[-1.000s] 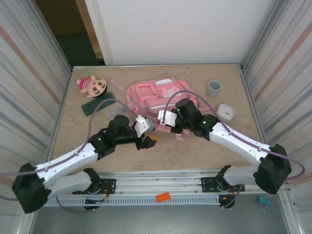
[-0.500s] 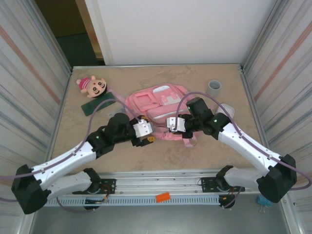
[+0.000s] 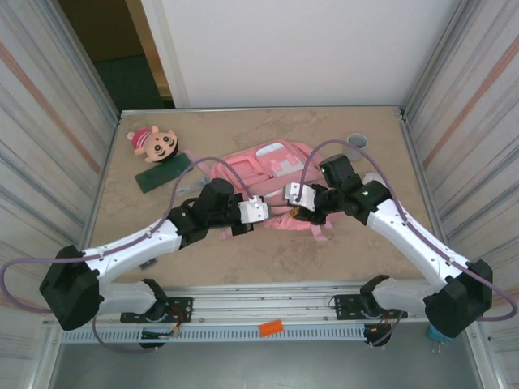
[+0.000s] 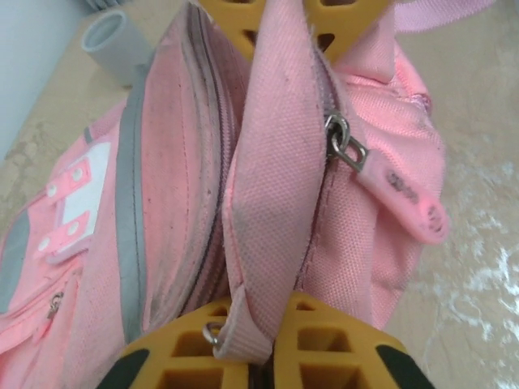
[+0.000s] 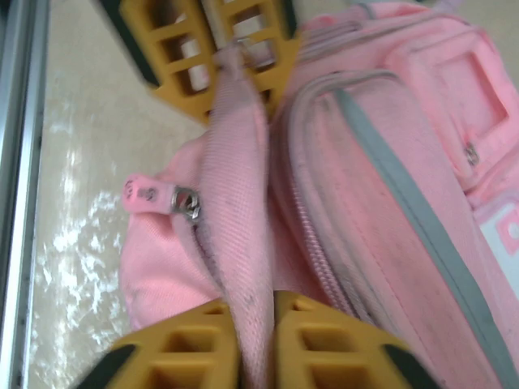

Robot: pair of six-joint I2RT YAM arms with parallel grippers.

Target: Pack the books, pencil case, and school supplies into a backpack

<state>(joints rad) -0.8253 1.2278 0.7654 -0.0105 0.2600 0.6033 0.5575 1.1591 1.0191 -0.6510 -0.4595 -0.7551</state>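
Beige marbled tabletop (image 3: 284,251), seen from above. Yellow lattice fingers (image 4: 195,365) of the left gripper (image 4: 258,344) are clamped on one end of a raised fold of the large pink fabric backpack (image 3: 251,166). The right gripper (image 5: 255,328), likewise closed, pinches the fold's other end, beside a metal zip pull with pink tab (image 4: 381,178). Packing appears partly done: the flat dark green pencil case (image 3: 162,172) lies on the tabletop well apart from the backpack, just beside a pink-capped plush doll (image 3: 152,143); closing the backpack remains.

Light is bright and even (wrist close-ups soft).
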